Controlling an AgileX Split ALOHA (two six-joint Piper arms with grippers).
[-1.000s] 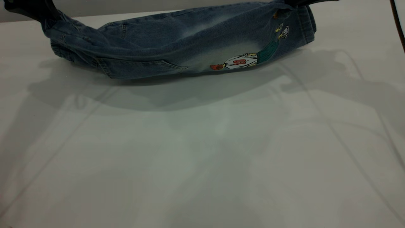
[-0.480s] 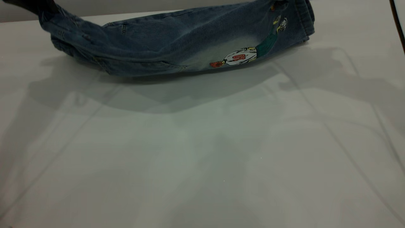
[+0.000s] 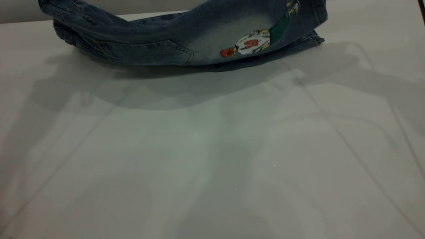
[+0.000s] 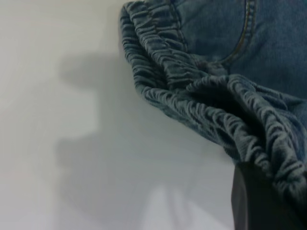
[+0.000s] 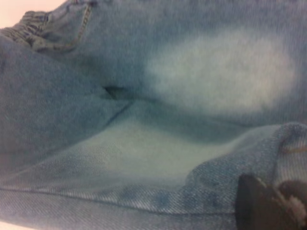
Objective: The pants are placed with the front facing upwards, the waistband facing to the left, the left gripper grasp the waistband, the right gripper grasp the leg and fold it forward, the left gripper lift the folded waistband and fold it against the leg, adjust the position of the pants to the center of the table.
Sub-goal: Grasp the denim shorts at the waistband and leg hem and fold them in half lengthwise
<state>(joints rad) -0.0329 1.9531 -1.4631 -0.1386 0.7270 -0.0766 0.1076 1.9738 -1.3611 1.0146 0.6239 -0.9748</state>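
The blue denim pants (image 3: 186,46) hang stretched between both arms at the far side of the table (image 3: 212,166), sagging in the middle, with the lower edge still on the surface. The cartoon print (image 3: 250,46) faces the camera. Both ends run up past the top edge of the exterior view, so neither gripper shows there. In the left wrist view my left gripper (image 4: 280,194) is shut on the ruffled waistband (image 4: 201,100), with one dark finger (image 4: 254,206) showing under the gathers. In the right wrist view my right gripper (image 5: 276,199) is shut on the leg hem (image 5: 288,148), beside a pale faded oval (image 5: 225,72).
Broad shadows of the arms and the pants fall across the white tabletop in front of the pants. A dark cable (image 3: 421,6) crosses the top right corner.
Both ends of the pants have risen, and the grippers have left the top of the exterior view. The flap with the cartoon print has swung up and toward the camera.
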